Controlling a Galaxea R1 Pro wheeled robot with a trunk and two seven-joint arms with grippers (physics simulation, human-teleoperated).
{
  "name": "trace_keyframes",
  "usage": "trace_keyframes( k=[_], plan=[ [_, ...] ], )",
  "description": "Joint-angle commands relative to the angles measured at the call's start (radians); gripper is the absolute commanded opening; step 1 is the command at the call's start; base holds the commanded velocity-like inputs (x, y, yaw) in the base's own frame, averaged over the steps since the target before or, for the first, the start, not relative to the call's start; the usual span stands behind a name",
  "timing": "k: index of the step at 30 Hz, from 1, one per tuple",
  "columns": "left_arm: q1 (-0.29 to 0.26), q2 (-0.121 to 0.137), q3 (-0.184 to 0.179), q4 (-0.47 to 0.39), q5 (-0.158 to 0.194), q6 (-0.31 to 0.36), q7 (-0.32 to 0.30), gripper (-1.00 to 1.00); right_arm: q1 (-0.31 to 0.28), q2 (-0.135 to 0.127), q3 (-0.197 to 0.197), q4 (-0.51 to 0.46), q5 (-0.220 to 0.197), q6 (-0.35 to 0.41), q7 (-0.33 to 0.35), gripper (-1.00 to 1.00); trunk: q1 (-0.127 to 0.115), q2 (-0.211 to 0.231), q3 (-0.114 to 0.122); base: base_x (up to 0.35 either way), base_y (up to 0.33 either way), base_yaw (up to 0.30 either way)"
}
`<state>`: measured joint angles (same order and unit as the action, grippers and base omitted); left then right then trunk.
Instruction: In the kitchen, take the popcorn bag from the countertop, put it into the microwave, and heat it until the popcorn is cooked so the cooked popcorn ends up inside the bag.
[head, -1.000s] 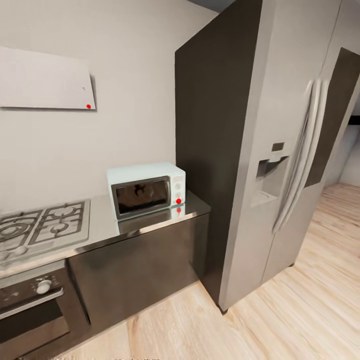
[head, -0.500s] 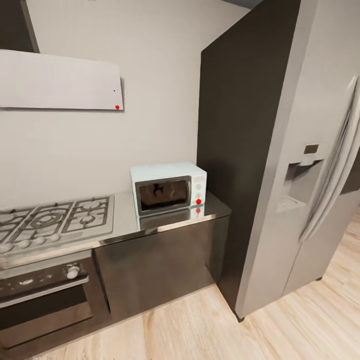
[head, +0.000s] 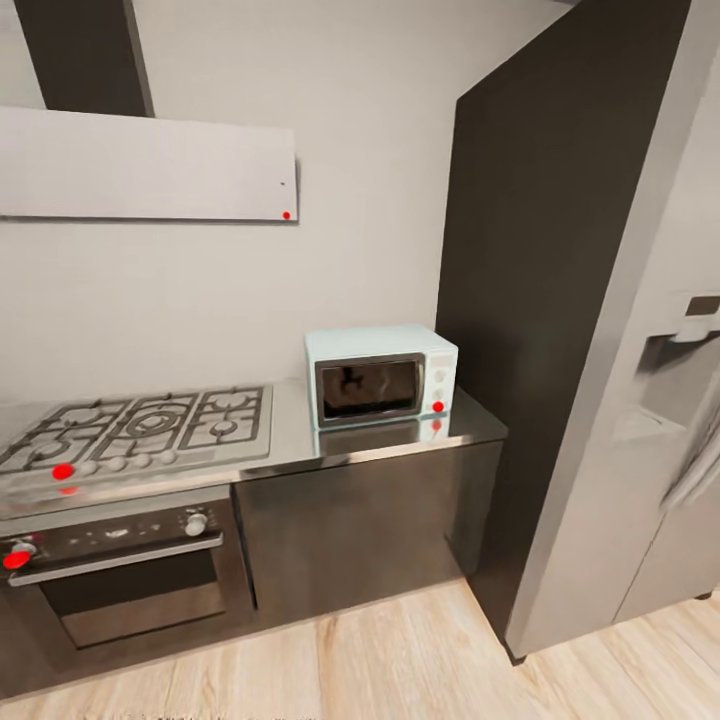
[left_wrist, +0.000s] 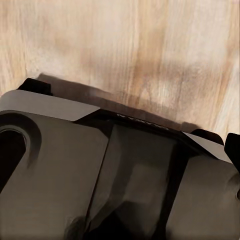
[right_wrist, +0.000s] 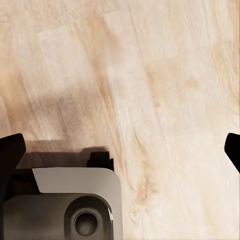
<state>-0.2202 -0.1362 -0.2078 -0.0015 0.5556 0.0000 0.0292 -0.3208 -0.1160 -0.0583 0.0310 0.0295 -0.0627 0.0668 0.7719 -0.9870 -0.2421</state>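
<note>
The pale-blue microwave (head: 381, 375) stands with its dark glass door shut at the right end of the grey countertop (head: 290, 440), close to the tall dark side panel. The popcorn bag and the popcorn are out of view. In the right wrist view my right gripper (right_wrist: 120, 150) hangs over the wood floor, and its black fingertips (right_wrist: 11, 149) sit at opposite edges, open and empty. My left gripper (left_wrist: 120, 150) points down over the robot's grey base (left_wrist: 60, 170). One dark fingertip (left_wrist: 233, 146) shows far out at the edge, with nothing held.
A gas hob (head: 140, 425) lies left of the microwave, above a dark built-in oven (head: 120, 570). A white hood (head: 150, 165) hangs on the pale wall. A tall steel fridge (head: 650, 380) stands at the right. Light wood floor (head: 400, 660) runs in front of the cabinets.
The head camera has swung left, so the microwave, counter and fridge sit further right in the picture. More of the hob and oven is in view.
</note>
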Motion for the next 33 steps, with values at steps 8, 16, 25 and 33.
trace_keyframes(
  k=[8, 16, 25, 33],
  plan=[
    [-0.001, 0.001, -0.008, 0.000, 0.009, 0.000, 0.003, 1.00, -0.001, -0.001, -0.006, 0.003, 0.004, -0.006, 0.004, 1.00, 0.000, -0.001, -0.001, 0.000, 0.000, 0.269],
    [-0.001, 0.001, -0.008, 0.000, 0.009, 0.000, 0.003, 1.00, -0.001, -0.002, -0.006, 0.004, 0.004, -0.006, 0.004, 1.00, 0.000, -0.001, -0.001, 0.000, 0.000, 0.269],
    [-0.001, 0.001, -0.008, 0.000, 0.009, 0.000, 0.003, 1.00, -0.001, -0.002, -0.006, 0.004, 0.004, -0.006, 0.004, 1.00, 0.000, -0.001, -0.001, 0.000, 0.000, 0.269],
    [-0.001, 0.003, -0.007, 0.000, 0.009, 0.000, 0.003, 1.00, -0.001, -0.003, -0.006, 0.004, 0.004, -0.006, 0.005, 1.00, 0.000, -0.001, -0.001, 0.000, 0.000, 0.206]
  ],
)
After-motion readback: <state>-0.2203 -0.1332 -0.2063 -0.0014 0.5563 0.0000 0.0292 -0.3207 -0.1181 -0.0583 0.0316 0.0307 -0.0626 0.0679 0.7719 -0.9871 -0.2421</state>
